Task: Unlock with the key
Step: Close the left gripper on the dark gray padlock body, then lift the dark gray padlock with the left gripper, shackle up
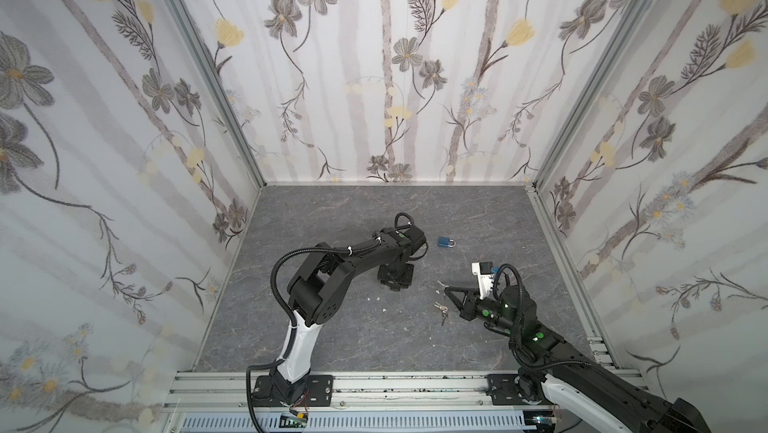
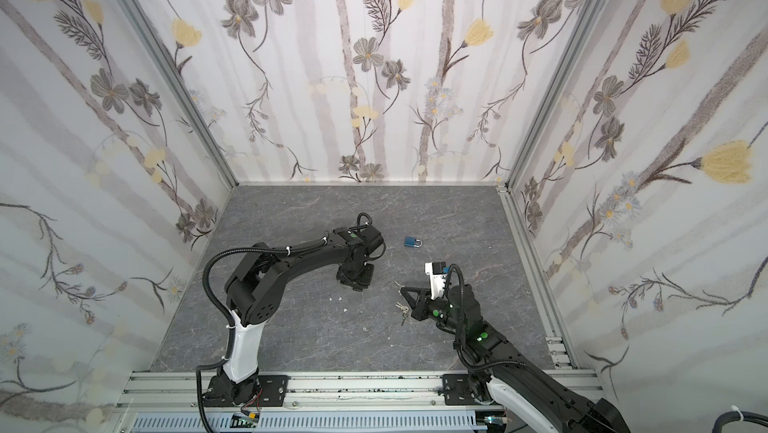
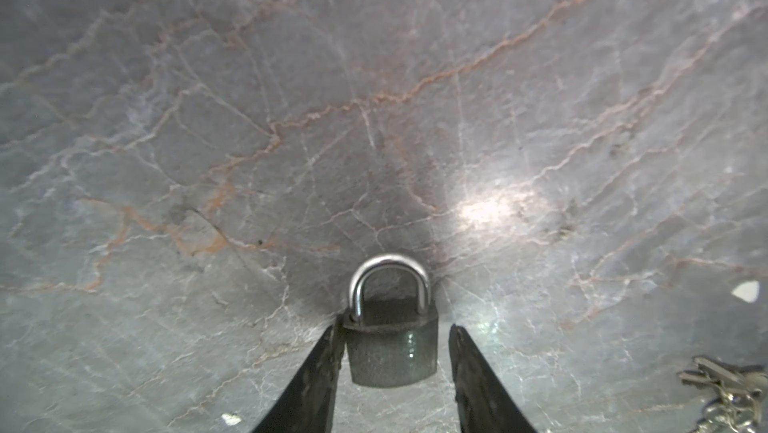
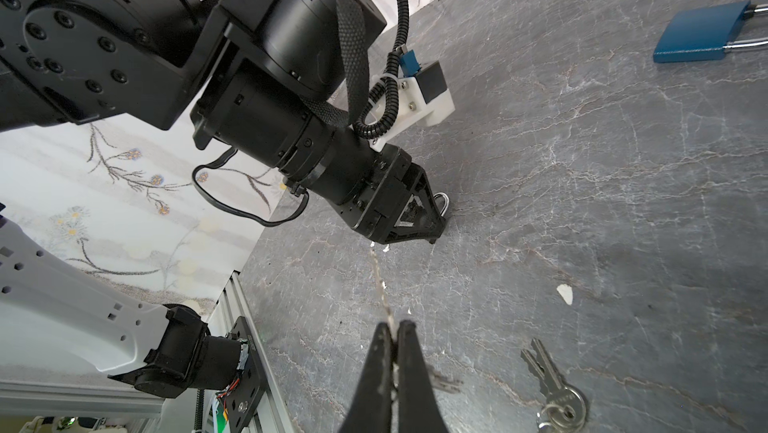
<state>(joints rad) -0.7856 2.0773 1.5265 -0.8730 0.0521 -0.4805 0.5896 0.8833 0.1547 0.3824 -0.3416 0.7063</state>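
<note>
A small grey padlock [image 3: 392, 352] with a steel shackle lies flat on the marble table. My left gripper [image 3: 395, 326] points down over it, open, with the lock body between the fingers. One finger [image 3: 328, 352] touches the body's side and the other stands a little apart. In both top views the gripper [image 1: 395, 279] [image 2: 354, 277] hides this lock. My right gripper [image 4: 394, 325] [image 1: 446, 291] is shut on a key [image 4: 380, 281], whose blade sticks out toward the left gripper [image 4: 432, 227]. The lock's shackle [image 4: 444, 204] peeks out there.
A blue padlock [image 1: 446, 241] [image 2: 413, 241] [image 4: 702, 34] lies further back on the table. A ring of spare keys [image 1: 441, 310] [image 2: 402, 311] [image 4: 557, 389] [image 3: 731, 393] lies by the right gripper. Small white scraps [image 1: 372, 298] [image 4: 564, 293] dot the table. Walls close in three sides.
</note>
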